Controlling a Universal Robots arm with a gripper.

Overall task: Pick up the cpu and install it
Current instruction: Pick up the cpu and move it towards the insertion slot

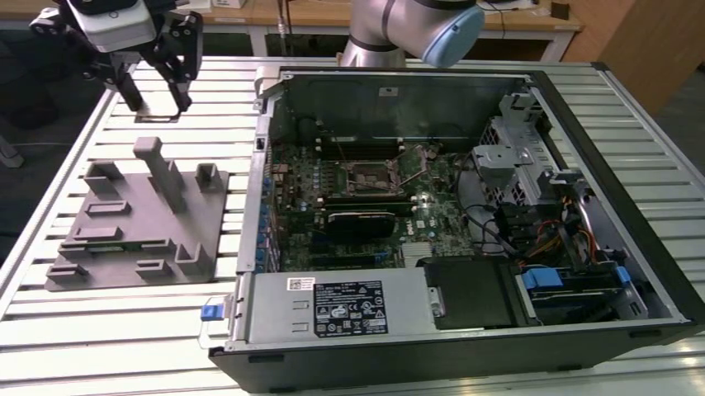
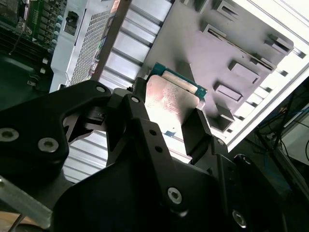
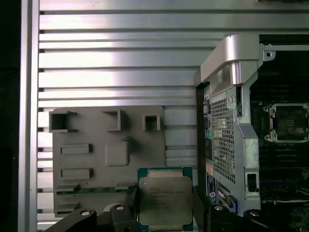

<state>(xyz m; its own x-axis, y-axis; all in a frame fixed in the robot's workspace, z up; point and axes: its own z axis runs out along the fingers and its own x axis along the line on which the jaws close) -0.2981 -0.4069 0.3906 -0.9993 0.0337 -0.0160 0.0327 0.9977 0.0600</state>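
A slatted aluminium worktop (image 1: 132,330) carries everything. On the exterior view's right it bears a large open black desktop computer case (image 1: 330,363), lying on its side with its green motherboard (image 1: 289,177) exposed. Just beside the case, on the exterior view's left, lies a flat grey plastic fixture plate (image 1: 121,223) with raised blocks and upright posts.

The grey robot arm (image 1: 380,29) comes in from the far edge of the worktop. Its black gripper (image 1: 158,106) hangs over the slats at the far end of the fixture plate, well apart from the case.

Near the middle of the motherboard sits the square black socket with a metal frame (image 1: 367,175). In the first wrist view the socket (image 3: 289,123) lies inside the case wall, well away from the gripper (image 3: 165,208).

The cpu (image 3: 165,198), a small flat square chip with a silvery metal top and a pale green rim, is pinched by its two opposite edges between the black fingers (image 3: 199,205). It is held flat above the worktop. The second wrist view shows the cpu (image 2: 169,104) from above, with the fingers (image 2: 195,128) closed against its sides.
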